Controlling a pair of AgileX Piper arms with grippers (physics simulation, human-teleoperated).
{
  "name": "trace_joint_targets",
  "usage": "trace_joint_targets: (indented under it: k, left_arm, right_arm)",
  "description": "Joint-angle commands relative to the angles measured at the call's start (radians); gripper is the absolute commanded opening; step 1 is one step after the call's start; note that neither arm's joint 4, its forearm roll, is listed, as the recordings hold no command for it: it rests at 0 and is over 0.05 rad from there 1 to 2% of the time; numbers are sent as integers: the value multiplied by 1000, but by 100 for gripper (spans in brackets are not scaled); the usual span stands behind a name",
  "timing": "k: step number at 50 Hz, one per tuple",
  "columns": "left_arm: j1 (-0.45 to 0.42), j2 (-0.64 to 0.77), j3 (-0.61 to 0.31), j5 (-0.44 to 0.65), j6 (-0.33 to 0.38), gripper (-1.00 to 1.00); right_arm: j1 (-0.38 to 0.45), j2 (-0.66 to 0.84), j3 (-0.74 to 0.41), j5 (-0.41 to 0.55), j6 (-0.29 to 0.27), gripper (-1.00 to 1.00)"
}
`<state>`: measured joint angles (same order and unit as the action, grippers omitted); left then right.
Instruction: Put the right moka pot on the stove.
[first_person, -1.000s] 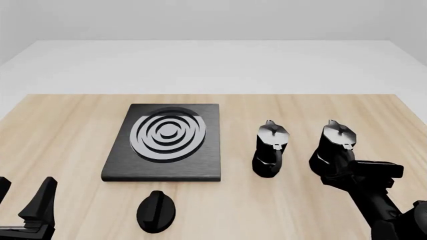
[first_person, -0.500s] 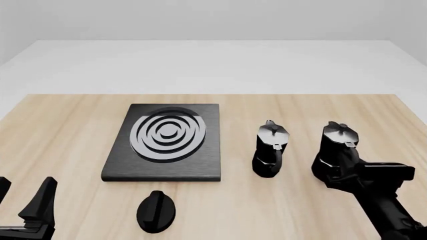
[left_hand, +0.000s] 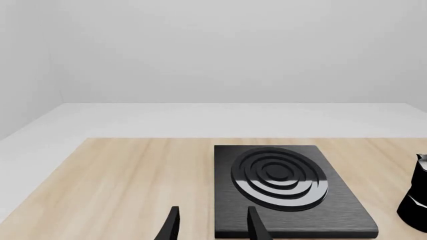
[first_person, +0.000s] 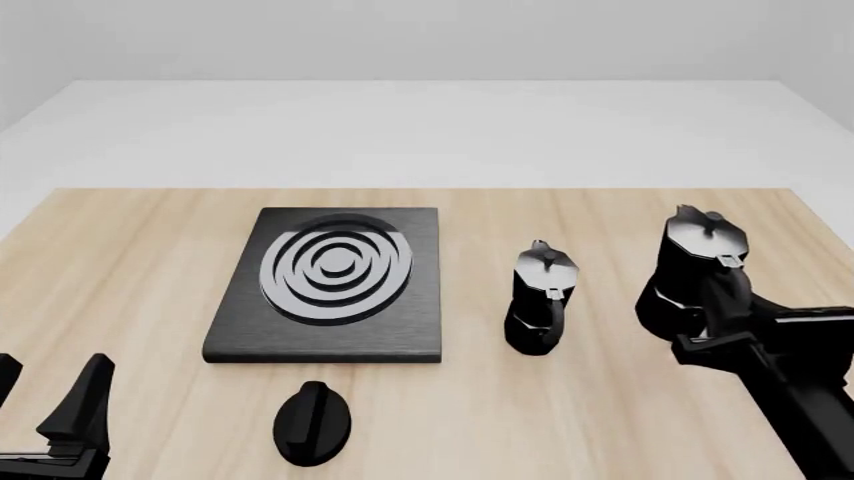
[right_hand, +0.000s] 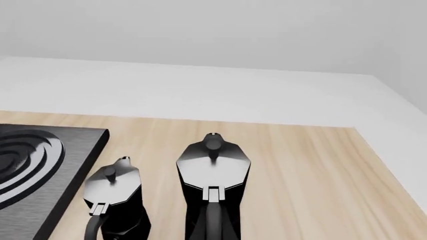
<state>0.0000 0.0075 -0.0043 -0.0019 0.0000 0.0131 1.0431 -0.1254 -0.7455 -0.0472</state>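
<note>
The right moka pot (first_person: 697, 262), black with a silvery lid, is held by my right gripper (first_person: 689, 318), which is shut on its handle and holds it a little above the table. In the right wrist view it (right_hand: 213, 176) fills the centre, handle towards the camera. The stove (first_person: 414, 320), a black slab with grey burner rings, lies to the left on the table; it also shows in the left wrist view (left_hand: 347, 212) and the right wrist view (right_hand: 80, 142). My left gripper (first_person: 47, 405) is open and empty at the front left, and its fingertips show in the left wrist view (left_hand: 213, 230).
The look-alike left moka pot (first_person: 541, 297) stands between the stove and the held pot, also in the right wrist view (right_hand: 115, 197) and at the edge of the left wrist view (left_hand: 417, 200). A small black oval knob (first_person: 314, 422) lies in front of the stove.
My right gripper has closed in on the right pot and raised it; pot and gripper have moved up and slightly right. The left arm has not moved.
</note>
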Motion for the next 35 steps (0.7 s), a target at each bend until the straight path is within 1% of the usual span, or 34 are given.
trace_joint_targets:
  k: [1, 9, 15, 19, 22, 23, 26, 30, 35]
  left_arm:
    - [0, 0, 0, 0, 0, 100]
    - [0, 0, 0, 0, 0, 100]
    - [0, 0, 0, 0, 0, 100]
    - [0, 0, 0, 0, 0, 100]
    - [0, 0, 0, 0, 0, 100]
    - [0, 0, 0, 0, 0, 100]
    - [0, 0, 0, 0, 0, 100]
    - [0, 0, 0, 0, 0, 100]
    - [0, 0, 0, 0, 0, 100]
  right_arm:
    - [38, -190, -82, 189, 7, -100]
    - [67, -246, -134, 274, 2, -100]
    - [110, -268, -185, 330, -7, -100]
    - [134, -269, -210, 352, -8, -100]
    - [155, -268, -243, 379, -13, -100]
    - [166, -270, -256, 390, -7, -100]
    - [193, -259, -295, 412, -16, -100]
    - [214, -244, -326, 425, -30, -100]
    - [248, -215, -372, 443, -30, -100]
